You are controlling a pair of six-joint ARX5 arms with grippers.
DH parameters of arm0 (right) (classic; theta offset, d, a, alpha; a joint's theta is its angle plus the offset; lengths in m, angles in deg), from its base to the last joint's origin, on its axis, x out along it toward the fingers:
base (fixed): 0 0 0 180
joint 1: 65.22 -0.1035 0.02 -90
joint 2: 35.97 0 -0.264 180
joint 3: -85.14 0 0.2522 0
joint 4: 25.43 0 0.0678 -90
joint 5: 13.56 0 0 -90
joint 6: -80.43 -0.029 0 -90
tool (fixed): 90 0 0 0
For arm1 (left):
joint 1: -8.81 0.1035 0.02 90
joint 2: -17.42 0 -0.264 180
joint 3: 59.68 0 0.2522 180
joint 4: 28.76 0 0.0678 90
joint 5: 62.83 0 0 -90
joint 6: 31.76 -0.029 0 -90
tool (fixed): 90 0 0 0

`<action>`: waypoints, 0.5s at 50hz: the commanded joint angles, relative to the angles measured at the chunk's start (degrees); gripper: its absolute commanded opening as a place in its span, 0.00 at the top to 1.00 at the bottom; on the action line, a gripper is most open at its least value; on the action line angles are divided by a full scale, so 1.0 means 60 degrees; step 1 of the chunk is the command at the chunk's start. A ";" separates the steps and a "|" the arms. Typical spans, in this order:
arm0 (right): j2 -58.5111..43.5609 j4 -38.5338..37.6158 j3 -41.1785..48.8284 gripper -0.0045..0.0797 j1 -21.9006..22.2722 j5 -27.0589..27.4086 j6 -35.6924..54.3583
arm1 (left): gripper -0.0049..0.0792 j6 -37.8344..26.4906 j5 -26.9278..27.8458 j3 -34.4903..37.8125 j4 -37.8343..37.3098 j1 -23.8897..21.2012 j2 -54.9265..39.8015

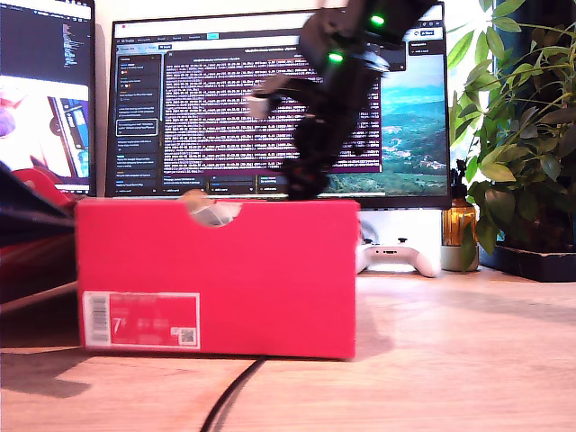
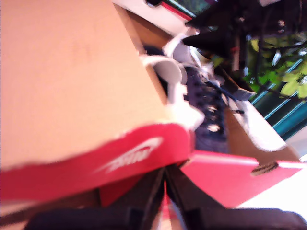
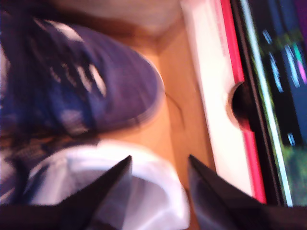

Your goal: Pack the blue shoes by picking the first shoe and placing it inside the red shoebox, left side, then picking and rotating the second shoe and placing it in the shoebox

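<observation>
the box stands mid-table in the exterior view, and both shoes are seen inside it, one toe near the notched wall and a white heel beside it. the second gripper hangs above the box at about 1 o'clock from the notch, jaws apart on nothing. the first gripper sits by the lid, jaws nearly together, apparently empty. a snag could come if the open jaws were lifted against the box wall, tilting it. a cable, a controller and a plant lie around; the monitor stands close behind.
</observation>
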 commanded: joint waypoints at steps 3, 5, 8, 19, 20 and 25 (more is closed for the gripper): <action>-0.0178 0.0022 -0.0208 0.54 -0.0182 0.0321 -0.0084 | 0.97 0.0022 0.0004 0.0087 0.0146 -0.0004 -0.0018; -0.0178 0.0062 -0.0313 0.54 -0.0229 0.0433 -0.0168 | 0.97 0.0022 0.0011 0.0087 0.0102 -0.0004 -0.0018; -0.0178 0.0149 -0.0550 0.54 -0.0346 0.0565 -0.0495 | 0.97 0.0022 0.0015 0.0087 0.0076 -0.0004 -0.0018; -0.0178 0.1279 -0.2095 0.94 -0.0714 0.0973 -0.1206 | 0.97 0.0018 0.0273 0.0087 0.0186 -0.0004 -0.0015; -0.0178 0.1377 -0.2233 0.94 -0.0732 0.0973 -0.1712 | 0.97 0.0018 0.0310 0.0087 0.0182 -0.0004 -0.0015; -0.0178 0.1894 -0.2947 0.94 -0.0758 0.0973 -0.3231 | 0.97 0.0018 0.0397 0.0087 0.0142 -0.0004 -0.0007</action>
